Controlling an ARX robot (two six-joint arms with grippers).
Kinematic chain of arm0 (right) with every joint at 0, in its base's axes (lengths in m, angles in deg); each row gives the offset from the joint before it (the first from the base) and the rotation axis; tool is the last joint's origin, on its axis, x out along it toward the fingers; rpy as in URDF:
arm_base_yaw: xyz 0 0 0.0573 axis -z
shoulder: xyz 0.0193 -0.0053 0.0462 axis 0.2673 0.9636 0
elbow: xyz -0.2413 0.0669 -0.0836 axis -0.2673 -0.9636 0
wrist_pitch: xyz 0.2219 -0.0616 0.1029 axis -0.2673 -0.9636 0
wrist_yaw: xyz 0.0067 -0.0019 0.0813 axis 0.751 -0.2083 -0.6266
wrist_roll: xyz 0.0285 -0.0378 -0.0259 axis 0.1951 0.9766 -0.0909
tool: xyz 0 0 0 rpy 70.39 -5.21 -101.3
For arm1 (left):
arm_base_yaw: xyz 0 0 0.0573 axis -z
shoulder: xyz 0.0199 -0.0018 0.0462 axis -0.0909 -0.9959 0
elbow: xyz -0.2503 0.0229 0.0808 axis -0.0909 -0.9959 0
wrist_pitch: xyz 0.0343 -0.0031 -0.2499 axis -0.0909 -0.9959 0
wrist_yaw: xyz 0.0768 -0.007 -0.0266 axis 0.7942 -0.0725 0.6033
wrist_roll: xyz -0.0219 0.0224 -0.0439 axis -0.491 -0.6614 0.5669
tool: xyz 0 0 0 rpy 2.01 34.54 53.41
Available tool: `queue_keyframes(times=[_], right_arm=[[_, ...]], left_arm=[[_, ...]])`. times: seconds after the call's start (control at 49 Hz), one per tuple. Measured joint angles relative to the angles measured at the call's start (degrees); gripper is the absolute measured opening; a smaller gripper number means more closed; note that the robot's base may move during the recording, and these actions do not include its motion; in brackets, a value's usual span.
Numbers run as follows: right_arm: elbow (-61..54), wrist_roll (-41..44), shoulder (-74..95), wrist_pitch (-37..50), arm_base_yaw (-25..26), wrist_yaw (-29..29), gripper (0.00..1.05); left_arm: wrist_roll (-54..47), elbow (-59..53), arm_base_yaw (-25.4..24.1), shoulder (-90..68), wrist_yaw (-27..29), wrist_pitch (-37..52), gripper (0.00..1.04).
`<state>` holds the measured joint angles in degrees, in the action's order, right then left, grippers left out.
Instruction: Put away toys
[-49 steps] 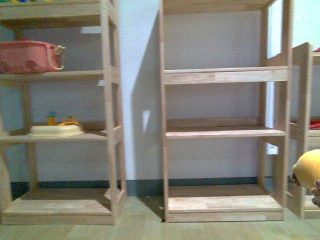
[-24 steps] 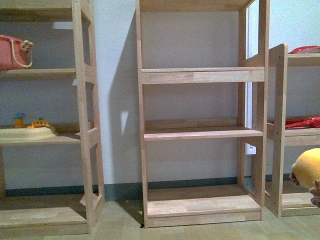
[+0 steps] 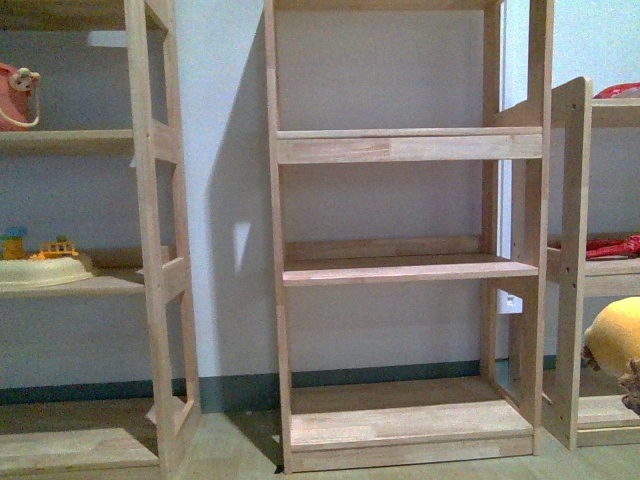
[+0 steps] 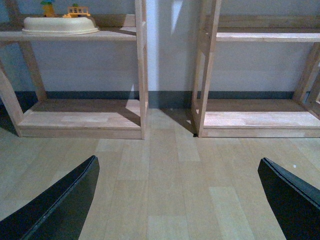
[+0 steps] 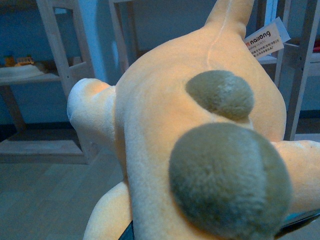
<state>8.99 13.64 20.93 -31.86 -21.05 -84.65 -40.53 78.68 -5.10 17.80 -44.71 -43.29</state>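
The toy is an orange-yellow plush animal (image 5: 165,125) with grey-brown round patches and a white tag. It fills the right wrist view, and my right gripper (image 5: 205,225) is shut on it, the fingers almost wholly hidden behind it. In the front view the plush animal (image 3: 615,335) shows at the right edge, low, in front of the right shelf unit. My left gripper (image 4: 177,200) stands open over the bare wooden floor. Its two dark fingers (image 4: 65,200) are far apart with nothing between them.
An empty wooden shelf unit (image 3: 405,270) stands straight ahead against the wall. The left unit (image 3: 150,270) holds a cream tray (image 3: 40,270) with small toys and a pink basket (image 3: 12,95). The right unit (image 3: 570,260) carries something red (image 3: 610,245).
The shelves have slid left in the front view and look slightly nearer, so the robot's view has turned right. The plush stays at the right edge in the shut right gripper.
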Motion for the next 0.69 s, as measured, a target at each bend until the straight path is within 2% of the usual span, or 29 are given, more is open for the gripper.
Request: queue_keyframes(times=[0.694], right_arm=[[0.0, 0.0, 0.0, 0.0, 0.0, 0.1, 0.07]], left_arm=[[0.0, 0.0, 0.0, 0.0, 0.0, 0.0, 0.99]])
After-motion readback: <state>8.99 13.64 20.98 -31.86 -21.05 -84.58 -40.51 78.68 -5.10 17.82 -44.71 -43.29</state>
